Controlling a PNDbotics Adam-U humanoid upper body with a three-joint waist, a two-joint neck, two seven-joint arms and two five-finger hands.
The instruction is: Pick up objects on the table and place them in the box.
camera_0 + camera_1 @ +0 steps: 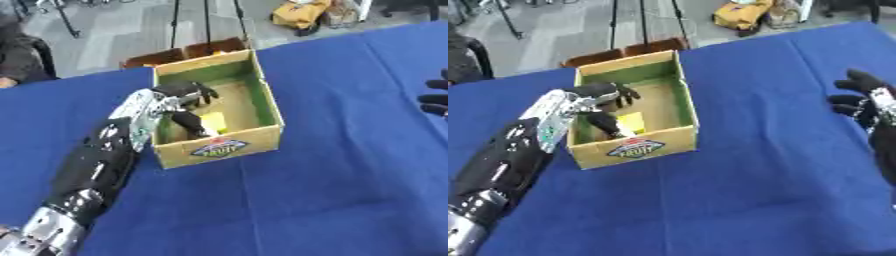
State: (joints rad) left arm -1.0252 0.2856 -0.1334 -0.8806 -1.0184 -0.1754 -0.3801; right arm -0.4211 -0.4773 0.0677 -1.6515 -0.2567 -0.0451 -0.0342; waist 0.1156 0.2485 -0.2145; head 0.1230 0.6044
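Note:
An open cardboard box (264, 102) with a green lining stands on the blue table. My left hand (182, 97) reaches over the box's left wall, its fingers spread and its thumb pointing down inside. A yellow object (214, 121) lies on the box floor just right of the thumb, apart from the fingers. My right hand (861, 102) hovers at the right edge of the table, fingers relaxed and holding nothing.
The blue cloth (332, 190) covers the whole table. Beyond the far edge are brown cardboard boxes (188, 52) and a yellow bag (299, 13) on the floor. A person's dark sleeve (17, 60) shows at the far left.

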